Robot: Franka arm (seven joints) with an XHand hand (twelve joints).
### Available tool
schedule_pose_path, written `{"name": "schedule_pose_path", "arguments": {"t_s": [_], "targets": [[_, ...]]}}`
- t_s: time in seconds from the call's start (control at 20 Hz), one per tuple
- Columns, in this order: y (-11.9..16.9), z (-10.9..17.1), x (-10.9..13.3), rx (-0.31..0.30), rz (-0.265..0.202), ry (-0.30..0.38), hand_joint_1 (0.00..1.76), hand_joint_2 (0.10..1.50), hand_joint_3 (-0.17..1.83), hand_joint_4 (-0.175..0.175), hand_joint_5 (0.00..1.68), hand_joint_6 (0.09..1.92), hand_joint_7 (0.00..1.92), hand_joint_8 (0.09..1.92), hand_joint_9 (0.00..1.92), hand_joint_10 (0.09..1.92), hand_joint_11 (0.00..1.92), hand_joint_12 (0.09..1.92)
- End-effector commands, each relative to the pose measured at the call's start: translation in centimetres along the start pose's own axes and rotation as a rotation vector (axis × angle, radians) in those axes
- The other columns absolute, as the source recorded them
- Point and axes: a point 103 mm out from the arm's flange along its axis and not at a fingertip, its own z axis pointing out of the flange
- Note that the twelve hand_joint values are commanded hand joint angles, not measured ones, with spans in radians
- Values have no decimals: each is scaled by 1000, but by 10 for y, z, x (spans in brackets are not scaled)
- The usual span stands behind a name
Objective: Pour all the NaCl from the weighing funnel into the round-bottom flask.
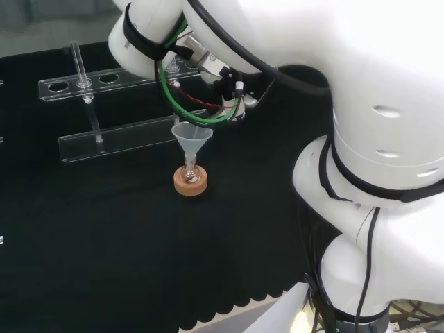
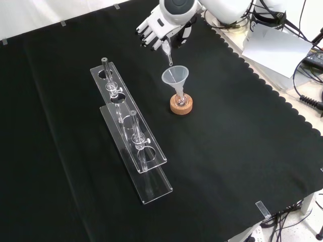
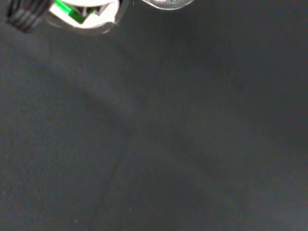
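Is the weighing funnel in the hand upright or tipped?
Tipped. In the front view the hand holds the weighing funnel with its narrow spout pointing down over the plastic funnel seated in the flask.

Glossy white rounded arm links, black joint bands, green and black cables; black-and-white hand (image 2: 154, 27).

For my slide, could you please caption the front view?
Robot hand tips a weighing funnel over the funnel in a flask on its cork ring.
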Motion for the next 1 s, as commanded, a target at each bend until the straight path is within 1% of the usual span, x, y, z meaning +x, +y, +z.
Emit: {"name": "schedule_pose_path", "arguments": {"t_s": [0.05,0.25,0.45,0.8,1.0], "targets": [[4,2,3,-49,-29,113,1097,662,743,175,1157,915,458,614,666,527,301,1327],[4,2,3,-58,-33,124,1096,663,744,175,1156,916,458,613,667,528,299,1326],[5,1,3,-54,-36,115,1096,663,744,175,1155,918,458,613,668,528,297,1327],[8,1,7,-32,-39,52,1096,663,744,175,1154,920,458,613,666,528,296,1327],[8,0,9,-28,-37,20,1095,664,745,175,1153,922,458,612,666,528,294,1328]]}}
